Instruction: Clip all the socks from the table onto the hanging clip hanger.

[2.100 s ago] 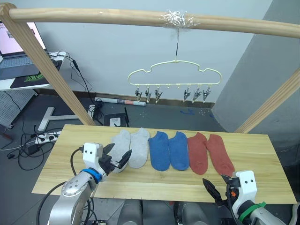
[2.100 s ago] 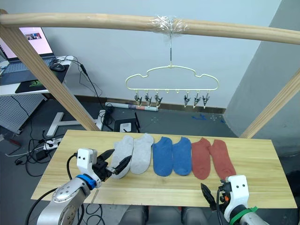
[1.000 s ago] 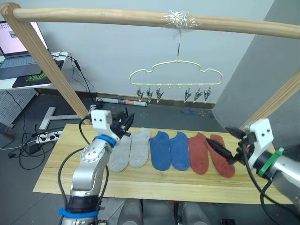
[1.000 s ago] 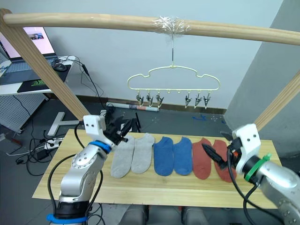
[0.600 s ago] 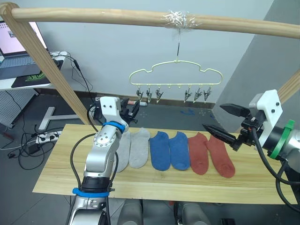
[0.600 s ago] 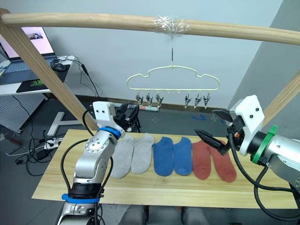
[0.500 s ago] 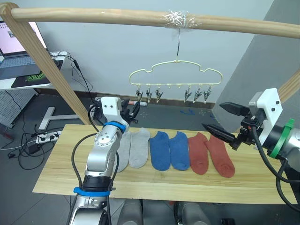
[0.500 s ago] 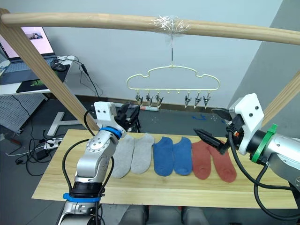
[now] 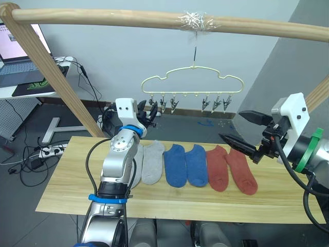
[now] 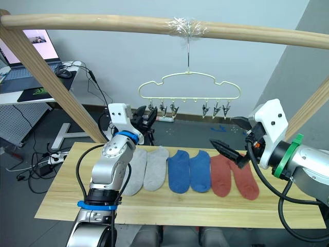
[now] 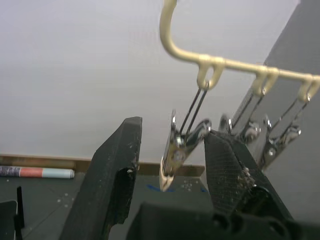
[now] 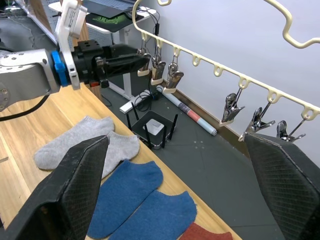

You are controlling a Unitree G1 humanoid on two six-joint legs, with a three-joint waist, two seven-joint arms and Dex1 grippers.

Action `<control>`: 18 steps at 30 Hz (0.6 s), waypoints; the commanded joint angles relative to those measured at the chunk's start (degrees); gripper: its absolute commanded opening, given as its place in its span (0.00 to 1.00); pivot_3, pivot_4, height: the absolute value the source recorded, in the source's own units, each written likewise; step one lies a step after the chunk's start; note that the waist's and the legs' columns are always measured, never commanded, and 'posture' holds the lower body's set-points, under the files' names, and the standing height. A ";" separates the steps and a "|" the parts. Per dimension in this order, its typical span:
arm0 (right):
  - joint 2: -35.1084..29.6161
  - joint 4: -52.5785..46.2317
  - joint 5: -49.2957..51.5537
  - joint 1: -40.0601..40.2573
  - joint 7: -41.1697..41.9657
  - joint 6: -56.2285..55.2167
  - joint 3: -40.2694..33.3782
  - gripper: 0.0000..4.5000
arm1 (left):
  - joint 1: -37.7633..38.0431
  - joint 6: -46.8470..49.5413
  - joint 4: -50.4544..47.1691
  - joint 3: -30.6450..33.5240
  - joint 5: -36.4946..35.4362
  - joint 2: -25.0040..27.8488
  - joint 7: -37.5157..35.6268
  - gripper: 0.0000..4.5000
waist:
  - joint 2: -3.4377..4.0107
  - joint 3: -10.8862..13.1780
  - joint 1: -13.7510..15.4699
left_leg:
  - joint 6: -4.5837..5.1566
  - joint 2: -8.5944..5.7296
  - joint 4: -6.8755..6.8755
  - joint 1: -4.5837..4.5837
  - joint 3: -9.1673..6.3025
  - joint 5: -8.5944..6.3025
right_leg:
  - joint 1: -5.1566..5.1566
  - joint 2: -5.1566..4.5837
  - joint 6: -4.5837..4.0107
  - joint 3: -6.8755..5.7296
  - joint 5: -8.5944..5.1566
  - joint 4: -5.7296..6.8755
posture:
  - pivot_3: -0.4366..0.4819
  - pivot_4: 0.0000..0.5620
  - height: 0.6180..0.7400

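Wooden frame and floor clutter behind the work area.

A round wooden pole point(image 9: 154, 19) runs across the top, with a wad of clear tape point(image 9: 197, 21) at its middle and slanted poles point(image 9: 49, 67) propping each end. Beyond the left slanted pole a laptop point(image 9: 13, 56) sits on a side desk point(image 9: 25, 90), cables point(image 9: 85, 77) trailing from it down to a power strip point(image 9: 49, 151) on the dark floor point(image 9: 67, 116). A rolled tube point(image 9: 128, 110) lies along the wall point(image 9: 118, 56) base.
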 commanded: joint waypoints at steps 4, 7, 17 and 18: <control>-1.08 -2.25 2.45 0.78 -2.59 -1.84 -0.85 1.00 | -2.92 -1.91 0.66 0.70 0.02 -0.59 0.73 0.49 | -0.02 0.03 -0.26 | 0.00 0.00 -0.01 -0.02 0.00 0.00 | 0.00 0.00 0.00 0.00 0.00 -0.02 | 0.46 0.38 1.00; -1.27 -2.64 3.27 1.35 -3.66 -2.13 -0.89 1.00 | -3.08 -2.10 1.03 0.53 0.03 -0.73 0.64 0.49 | -0.02 0.04 -0.50 | 0.00 0.00 -0.01 -0.02 0.00 0.00 | 0.00 0.00 0.00 0.00 0.00 -0.02 | 0.46 0.38 1.00; -2.28 -3.32 5.33 2.94 -6.13 -3.52 -1.05 1.00 | -3.35 -1.87 1.80 0.40 -0.01 -1.07 0.17 0.49 | -0.03 0.11 -1.01 | 0.00 0.00 -0.01 -0.02 0.00 0.00 | -0.01 0.00 0.01 0.00 -0.01 -0.02 | 0.44 0.39 1.00; -2.38 -3.37 5.50 3.09 -6.36 -3.65 -1.11 1.00 | -3.34 -1.93 1.80 0.41 -0.03 -1.10 0.14 0.49 | -0.03 0.13 -1.04 | 0.00 0.00 -0.01 -0.02 0.00 0.00 | -0.01 0.00 0.01 0.00 -0.01 -0.02 | 0.44 0.39 1.00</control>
